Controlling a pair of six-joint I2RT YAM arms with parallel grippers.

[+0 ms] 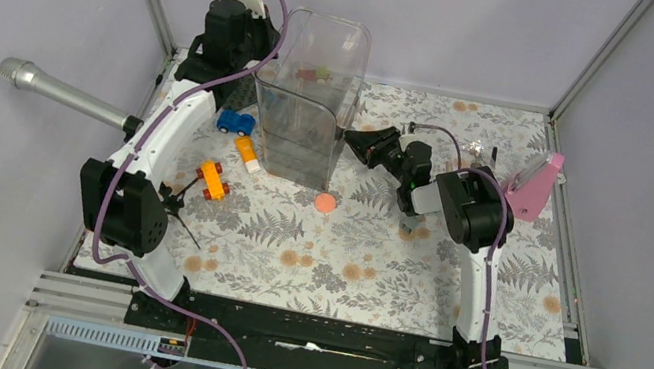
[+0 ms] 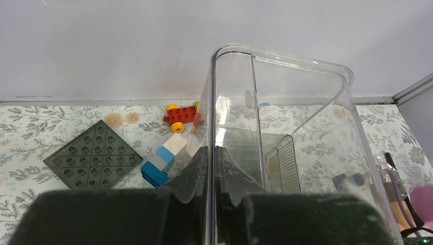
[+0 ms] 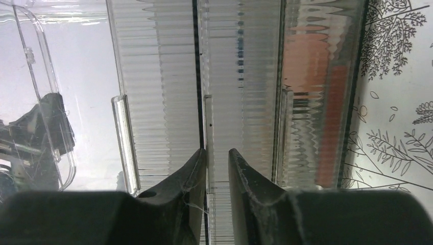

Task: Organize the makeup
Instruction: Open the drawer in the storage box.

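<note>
Worktop (image 1: 362,252) white w/ grey fern print + tan blooms; disc (image 1: 326,203) coral-pink; toy car (image 1: 234,122) blue; organiser (image 1: 307,100) clear.

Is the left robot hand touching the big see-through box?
Touching. The left wrist view shows the left gripper pinching the clear box wall, a finger on each side.

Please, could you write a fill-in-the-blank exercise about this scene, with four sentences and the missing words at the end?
1. The toy car closest to the clear organizer is ____ in colour.
2. The left pincer is ____ (open/shut) on the organizer's wall.
3. The coral disc lies on the table, ____ (inside/outside) the organizer.
4. The silver microphone enters the top view from the ____ side.

Missing words: blue; shut; outside; left.
</note>
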